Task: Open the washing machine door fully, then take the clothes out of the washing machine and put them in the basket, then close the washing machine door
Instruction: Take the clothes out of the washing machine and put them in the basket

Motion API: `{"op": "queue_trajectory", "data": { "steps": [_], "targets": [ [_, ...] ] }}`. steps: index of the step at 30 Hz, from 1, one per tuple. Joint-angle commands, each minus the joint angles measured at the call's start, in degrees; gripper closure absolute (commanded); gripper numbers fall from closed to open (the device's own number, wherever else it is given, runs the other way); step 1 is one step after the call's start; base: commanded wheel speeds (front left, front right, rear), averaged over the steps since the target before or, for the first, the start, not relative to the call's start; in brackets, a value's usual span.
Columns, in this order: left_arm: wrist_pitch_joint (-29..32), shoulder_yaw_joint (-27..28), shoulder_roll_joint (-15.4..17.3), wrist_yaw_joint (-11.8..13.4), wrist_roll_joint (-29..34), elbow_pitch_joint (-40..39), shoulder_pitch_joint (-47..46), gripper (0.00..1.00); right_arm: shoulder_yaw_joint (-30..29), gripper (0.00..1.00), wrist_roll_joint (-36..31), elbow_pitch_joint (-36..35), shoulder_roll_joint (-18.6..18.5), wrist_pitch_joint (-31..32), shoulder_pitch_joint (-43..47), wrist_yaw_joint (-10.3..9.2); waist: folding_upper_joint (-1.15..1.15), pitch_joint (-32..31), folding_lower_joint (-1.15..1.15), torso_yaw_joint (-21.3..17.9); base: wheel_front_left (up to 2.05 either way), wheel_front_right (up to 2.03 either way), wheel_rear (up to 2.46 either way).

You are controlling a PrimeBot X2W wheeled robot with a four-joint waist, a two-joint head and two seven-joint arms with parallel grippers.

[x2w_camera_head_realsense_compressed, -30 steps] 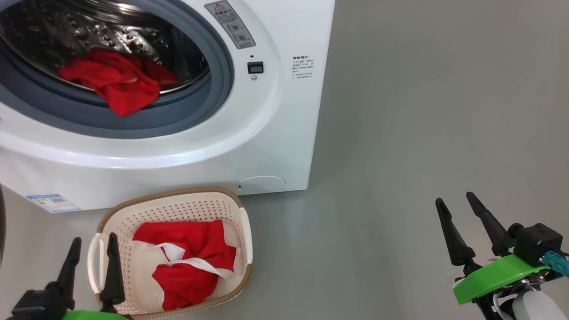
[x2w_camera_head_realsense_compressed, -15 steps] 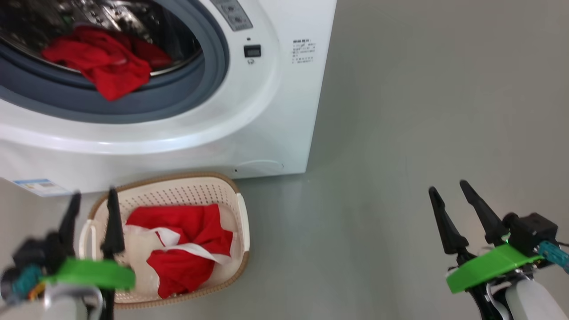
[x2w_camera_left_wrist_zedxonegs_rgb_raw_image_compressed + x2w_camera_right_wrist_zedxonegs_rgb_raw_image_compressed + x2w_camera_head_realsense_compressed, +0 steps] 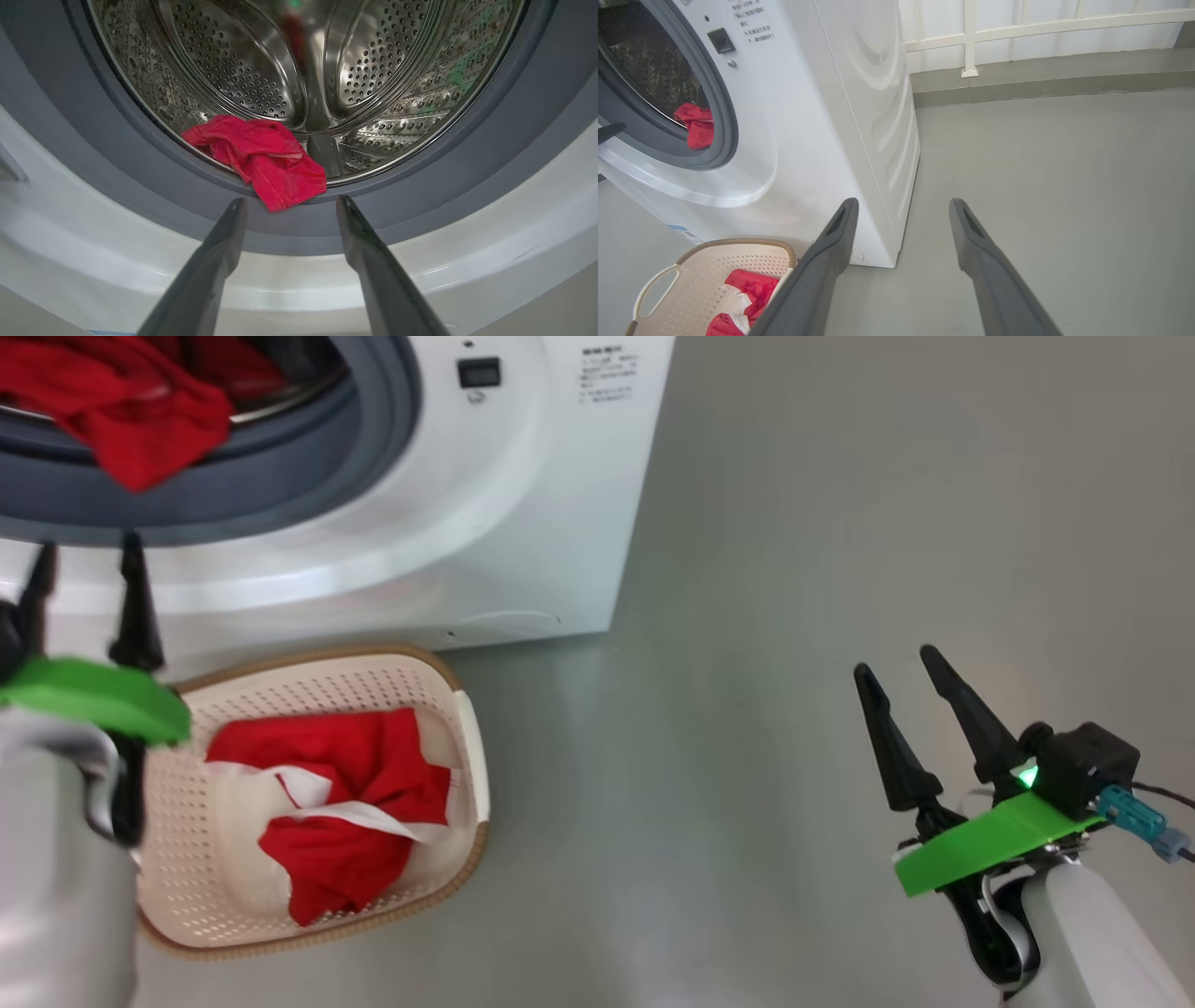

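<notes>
The white washing machine (image 3: 523, 504) stands with its drum mouth uncovered; its door is out of view. A red garment (image 3: 121, 406) (image 3: 261, 158) lies at the drum's front and hangs over the grey gasket (image 3: 140, 186). My left gripper (image 3: 84, 560) (image 3: 289, 205) is open and empty, held just in front of and below that garment. The cream basket (image 3: 467, 728) sits on the floor below the machine and holds red clothes with white trim (image 3: 345, 803) (image 3: 742, 298). My right gripper (image 3: 901, 667) (image 3: 901, 205) hangs open and empty over bare floor to the right.
Grey floor (image 3: 794, 523) stretches to the right of the machine. A white railing and a low step (image 3: 1017, 84) run along the far wall. A blue sticker (image 3: 679, 228) marks the machine's lower front, beside the basket's side handle (image 3: 654, 284).
My left arm has moved from beside the basket to the drum opening. The head camera has tilted, so the machine and basket sit differently in view. Both grippers stay open.
</notes>
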Motion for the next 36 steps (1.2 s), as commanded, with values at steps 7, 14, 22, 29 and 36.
{"op": "queue_trajectory", "data": {
  "steps": [7, 14, 22, 29, 36],
  "targets": [
    [2.61, -0.94, 5.62, -0.15, -0.30, 8.50, -11.86, 0.00, 1.37, 0.00, 0.11, -1.64, 0.47, -0.44, -1.96, 0.09, 0.00, 5.44, 0.00, -2.83, 0.00, 0.00, 0.00],
    [7.09, -3.01, 7.51, 0.12, 0.98, 17.29, -22.03, 0.00, 1.56, 0.00, 0.01, -2.05, 1.06, -0.44, -3.86, 0.09, 0.00, 8.92, 0.00, -3.71, 0.00, 0.00, 0.00],
    [9.05, -5.25, 8.60, 1.58, 2.75, 24.09, -29.45, 0.00, 2.23, 0.00, -0.03, -2.17, 1.59, -0.44, -5.44, 0.09, 0.00, 10.83, 0.00, -4.46, 0.00, 0.00, 0.00],
    [10.02, -7.00, 9.90, 3.66, 4.22, 28.28, -33.14, 0.00, 3.33, 0.00, 0.05, -2.16, 1.98, -0.44, -6.48, 0.09, 0.00, 11.91, 0.00, -5.37, 0.00, 0.00, 0.00],
    [10.19, -8.35, 10.88, 4.34, 4.90, 30.04, -35.03, 0.00, 3.64, 0.00, 0.14, -2.14, 2.41, -0.44, -6.82, 0.09, 0.00, 12.72, 0.00, -6.14, 0.00, 0.00, 0.00]
  ]
}}
